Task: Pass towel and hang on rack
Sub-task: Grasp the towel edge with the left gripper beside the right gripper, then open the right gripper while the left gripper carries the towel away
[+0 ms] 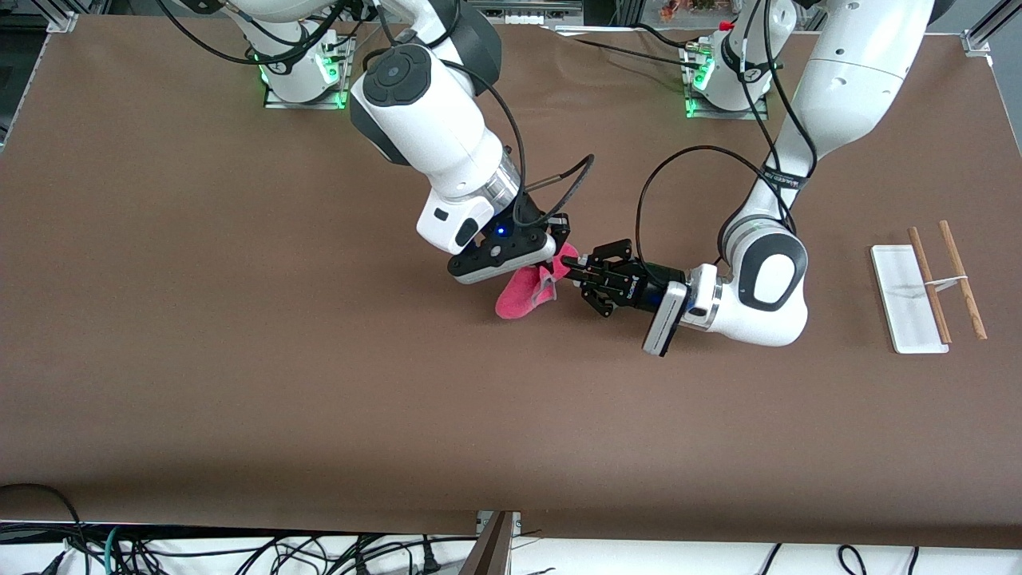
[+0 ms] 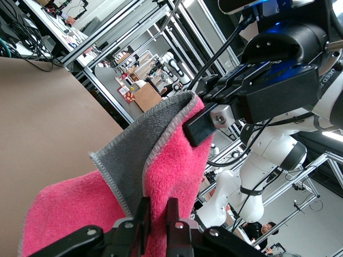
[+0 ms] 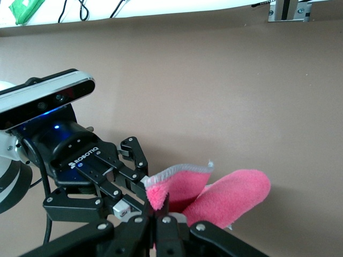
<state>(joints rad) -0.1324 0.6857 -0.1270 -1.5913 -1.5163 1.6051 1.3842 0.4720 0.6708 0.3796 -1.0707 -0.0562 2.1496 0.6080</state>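
Note:
The pink-red towel (image 1: 519, 295) with grey edging hangs over the middle of the table, held by my right gripper. My right gripper (image 1: 559, 249) is shut on its upper corner; in the right wrist view (image 3: 161, 211) the fingers pinch a pink fold (image 3: 236, 193). My left gripper (image 1: 572, 270) reaches in level from the left arm's end and is closing on the towel's edge; in the left wrist view (image 2: 157, 214) its fingers have the fabric (image 2: 171, 171) between them. The rack (image 1: 910, 297) stands toward the left arm's end of the table, with two brown rods (image 1: 962, 279).
The brown table (image 1: 239, 359) spreads wide around the towel. The right gripper also shows in the left wrist view (image 2: 199, 126), and the left gripper in the right wrist view (image 3: 140, 187). Cables hang below the table's front edge.

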